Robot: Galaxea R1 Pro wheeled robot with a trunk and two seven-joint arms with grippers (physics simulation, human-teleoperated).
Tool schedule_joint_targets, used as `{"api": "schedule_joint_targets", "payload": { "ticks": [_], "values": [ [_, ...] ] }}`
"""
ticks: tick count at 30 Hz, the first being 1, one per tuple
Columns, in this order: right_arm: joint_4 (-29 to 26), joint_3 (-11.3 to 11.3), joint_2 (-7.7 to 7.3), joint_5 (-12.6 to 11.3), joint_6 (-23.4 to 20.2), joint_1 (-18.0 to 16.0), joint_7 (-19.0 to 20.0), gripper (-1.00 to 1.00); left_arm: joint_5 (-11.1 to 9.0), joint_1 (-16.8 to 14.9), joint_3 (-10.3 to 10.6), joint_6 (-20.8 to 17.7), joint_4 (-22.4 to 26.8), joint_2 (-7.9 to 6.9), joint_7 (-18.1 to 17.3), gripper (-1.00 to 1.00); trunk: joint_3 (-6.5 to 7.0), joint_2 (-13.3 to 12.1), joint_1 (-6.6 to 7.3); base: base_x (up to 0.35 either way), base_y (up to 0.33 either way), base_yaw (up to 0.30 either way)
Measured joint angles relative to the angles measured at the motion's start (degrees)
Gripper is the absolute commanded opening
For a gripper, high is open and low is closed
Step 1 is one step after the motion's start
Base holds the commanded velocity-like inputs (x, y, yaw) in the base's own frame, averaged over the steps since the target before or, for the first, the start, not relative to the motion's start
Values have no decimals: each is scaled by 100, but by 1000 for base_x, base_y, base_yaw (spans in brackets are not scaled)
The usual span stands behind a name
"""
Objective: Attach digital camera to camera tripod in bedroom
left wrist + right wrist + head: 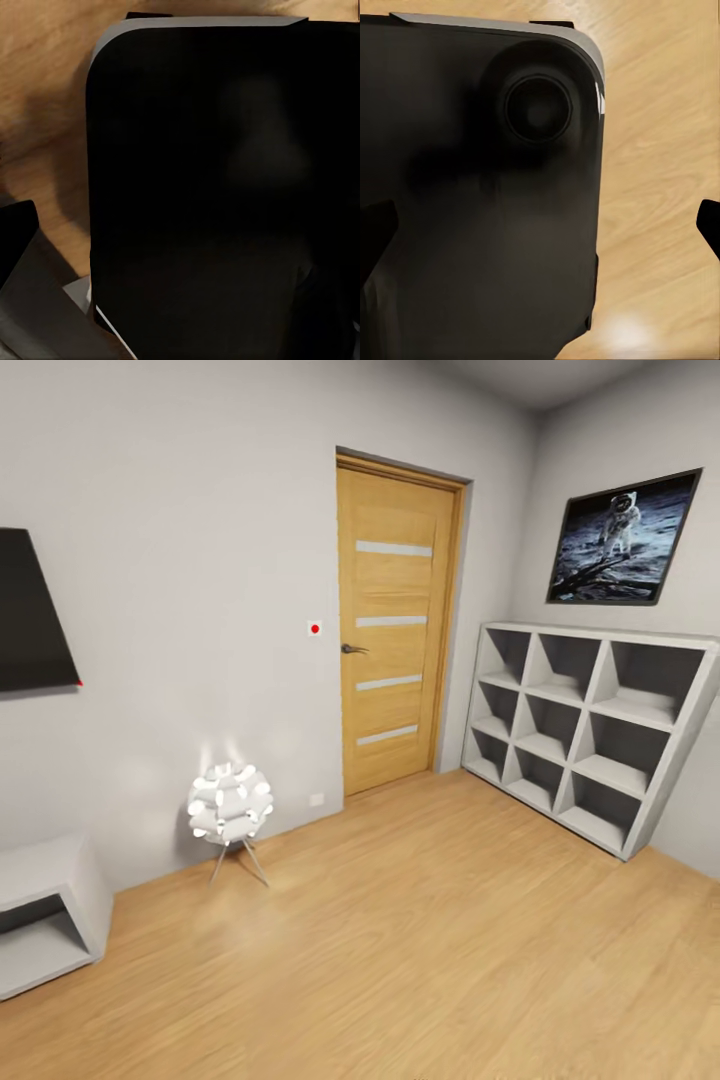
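The robot's head camera is looking across a corner of the bedroom (200,540), its white walls meeting a light wood floor (420,940) that is filling the lower half of the frame. A light wood door (395,625) is standing shut at upper centre, most likely marking the way in and out. White cube shelves (590,730) are lining the wall at right beneath a framed astronaut picture (622,540), and a spiky white floor lamp (230,805) is glowing at lower left, near a low white bench (50,915) and the dark edge of a wall screen (30,610).

Neither the digital camera nor the camera tripod is appearing in this scene; the robot seems to be surveying the room for them, so the task is judged to be at its searching stage.

Both wrist cameras are pointing down at the robot's own dark base (217,195), presumably because the arms are hanging tucked for travel. In the right wrist view, dark fingertips (375,232) are sitting at opposite edges, the right gripper (544,232) spread wide and carrying nothing. The left gripper's state cannot be told.
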State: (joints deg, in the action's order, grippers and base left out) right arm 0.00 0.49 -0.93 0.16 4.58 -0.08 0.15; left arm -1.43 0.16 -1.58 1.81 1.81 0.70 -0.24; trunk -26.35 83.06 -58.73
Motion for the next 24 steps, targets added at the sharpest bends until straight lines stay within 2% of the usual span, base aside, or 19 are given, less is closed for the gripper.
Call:
{"api": "schedule_joint_targets", "payload": {
  "ticks": [11,24],
  "values": [
    [1,0,5,0,0,0,-22,100,0,0,2,0,0,0,0,100,0,0,0,0,0,-272],
    [0,9,-3,8,-18,0,-31,100,0,0,-4,3,-2,0,0,100,0,0,0,0,0,-40]
  ]
}}
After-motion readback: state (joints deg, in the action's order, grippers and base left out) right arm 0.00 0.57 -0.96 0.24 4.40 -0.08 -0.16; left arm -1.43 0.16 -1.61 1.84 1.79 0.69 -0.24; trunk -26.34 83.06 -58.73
